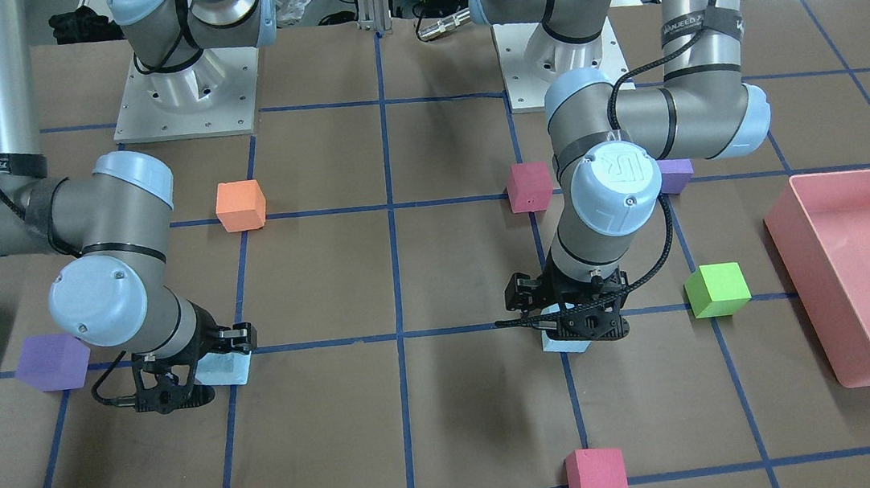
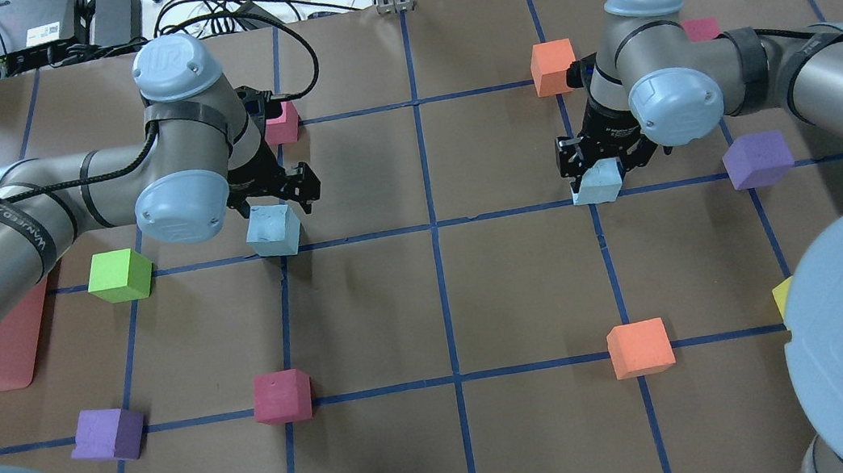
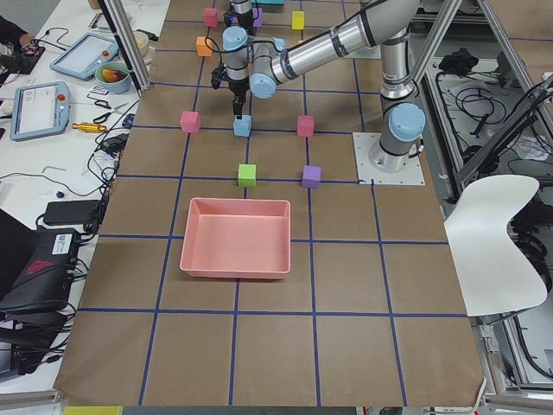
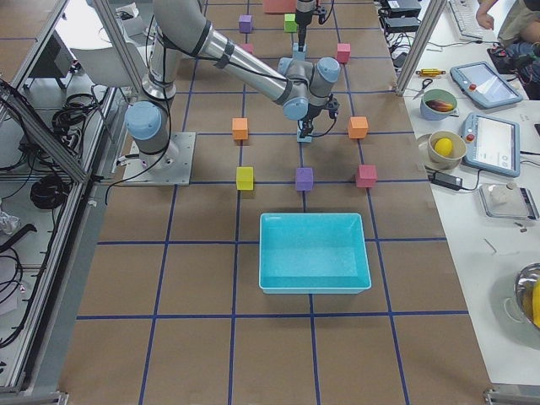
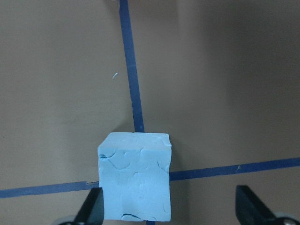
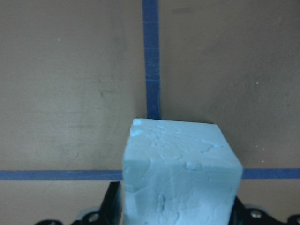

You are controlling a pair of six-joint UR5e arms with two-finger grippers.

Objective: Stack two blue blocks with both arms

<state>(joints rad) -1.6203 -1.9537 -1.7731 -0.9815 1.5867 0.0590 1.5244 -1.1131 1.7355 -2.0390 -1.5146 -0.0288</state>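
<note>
Blue blocks matt, pitted foam; table matt brown paper.

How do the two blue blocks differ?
The left blue block sits off-centre, by one finger of the open left gripper; the right blue block sits centred in the right gripper. The left one is loose; the right one is between closing fingers, not yet gripped. Both are scuffed pale-blue cubes.

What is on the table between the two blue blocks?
The overhead view shows only bare paper with blue tape lines between the left blue block and the right blue block.
</note>
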